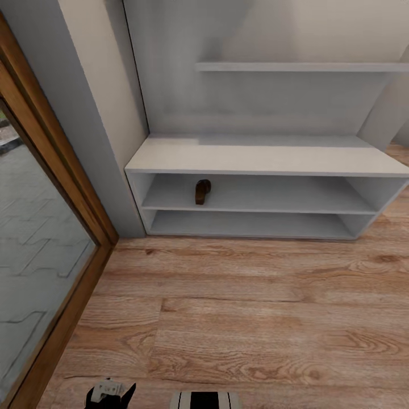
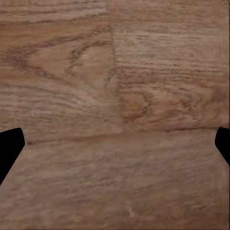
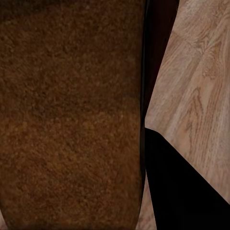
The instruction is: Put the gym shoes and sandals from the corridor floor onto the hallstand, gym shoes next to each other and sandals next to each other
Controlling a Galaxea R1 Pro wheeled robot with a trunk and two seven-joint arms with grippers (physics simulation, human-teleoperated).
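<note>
The pale grey hallstand (image 1: 267, 159) stands against the wall ahead. One dark brown sandal (image 1: 202, 191) sits on its side on the upper open shelf, towards the left. In the right wrist view, the tan-brown footbed of the other sandal (image 3: 72, 115) lies very close against one black finger (image 3: 182, 191); my right gripper (image 3: 115, 191) is shut on it above the wood floor (image 3: 201, 86). My left gripper (image 1: 111, 393) hangs low at the head view's bottom edge. In its own view the left gripper (image 2: 115, 148) is open over bare planks (image 2: 115, 72). The gym shoes are out of view.
A wood-framed glass door (image 1: 40, 238) runs along the left side, next to a grey wall pier (image 1: 96, 142). An upper shelf (image 1: 301, 67) juts from the hallstand's back panel. Wood-plank floor (image 1: 255, 318) stretches between me and the hallstand.
</note>
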